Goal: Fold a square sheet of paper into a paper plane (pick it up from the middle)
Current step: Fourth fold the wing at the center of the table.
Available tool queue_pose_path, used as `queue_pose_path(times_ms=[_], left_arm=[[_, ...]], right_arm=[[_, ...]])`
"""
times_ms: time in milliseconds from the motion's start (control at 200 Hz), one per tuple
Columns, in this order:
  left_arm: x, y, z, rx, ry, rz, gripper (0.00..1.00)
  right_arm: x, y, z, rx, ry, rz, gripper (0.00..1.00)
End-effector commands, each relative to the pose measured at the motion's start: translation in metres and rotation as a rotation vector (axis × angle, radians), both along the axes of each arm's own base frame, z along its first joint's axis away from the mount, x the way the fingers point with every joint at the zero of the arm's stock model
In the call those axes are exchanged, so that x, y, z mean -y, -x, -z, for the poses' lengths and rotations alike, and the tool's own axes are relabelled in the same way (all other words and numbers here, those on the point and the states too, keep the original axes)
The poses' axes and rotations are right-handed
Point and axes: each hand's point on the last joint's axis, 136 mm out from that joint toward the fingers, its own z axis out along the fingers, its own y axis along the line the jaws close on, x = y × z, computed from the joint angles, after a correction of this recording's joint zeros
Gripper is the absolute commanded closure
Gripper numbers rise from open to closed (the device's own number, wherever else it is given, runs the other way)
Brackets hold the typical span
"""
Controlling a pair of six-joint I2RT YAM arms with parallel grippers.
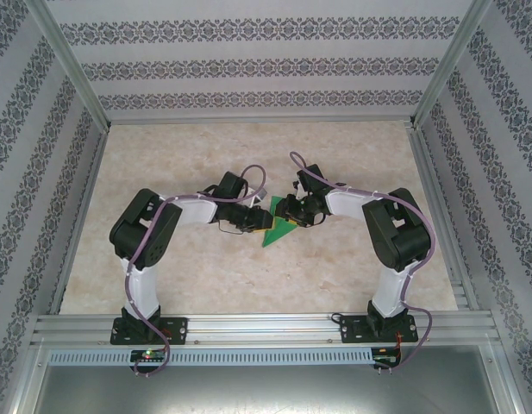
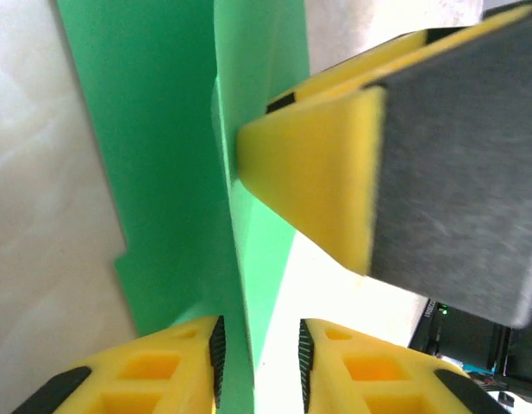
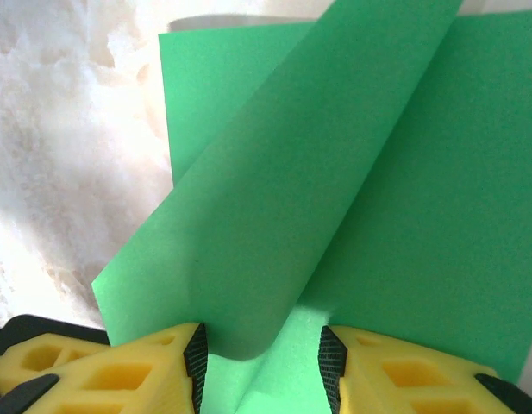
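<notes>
L gripper [image 2: 261,349]: jaws apart, gripping nothing. The sheet's raised edge stands btwn its pads [image 2: 219,349], not nipped. Square sheet of paper [image 1: 279,233] lies in the middle of the table [image 1: 360,285] btwn both wrists, part-folded, flap [image 3: 274,198] lifted. R gripper [image 3: 261,352]: jaws apart astride the curled flap, gap at one pad, so no pinch. Tip: R rolls flap over slowly w/ edges matched, L presses the crease flat.

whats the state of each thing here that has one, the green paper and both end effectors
bright-green square sheet of paper: partly folded, one flap curled over diagonally, the fold soft and not pressed flat
left end effector: open, a raised part of the paper between its jaws, not clamped
right end effector: open, the curled flap lying between its jaws
</notes>
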Motion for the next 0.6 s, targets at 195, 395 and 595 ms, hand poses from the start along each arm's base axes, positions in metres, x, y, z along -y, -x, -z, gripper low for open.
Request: queue_pose_path(times_ms=[195, 395, 595], left_arm=[[-0.008, -0.009, -0.005, 0.047, -0.012, -0.063, 0.62], [-0.002, -0.011, 0.003, 0.024, -0.003, -0.061, 0.63], [0.005, -0.012, 0.012, 0.001, 0.002, -0.040, 0.63]], right_arm=[[0.025, 0.023, 0.043, -0.107, 0.146, 0.033, 0.56], [0.022, 0.022, 0.042, -0.108, 0.132, 0.037, 0.56], [0.019, 0.020, 0.038, -0.095, 0.102, 0.036, 0.55]])
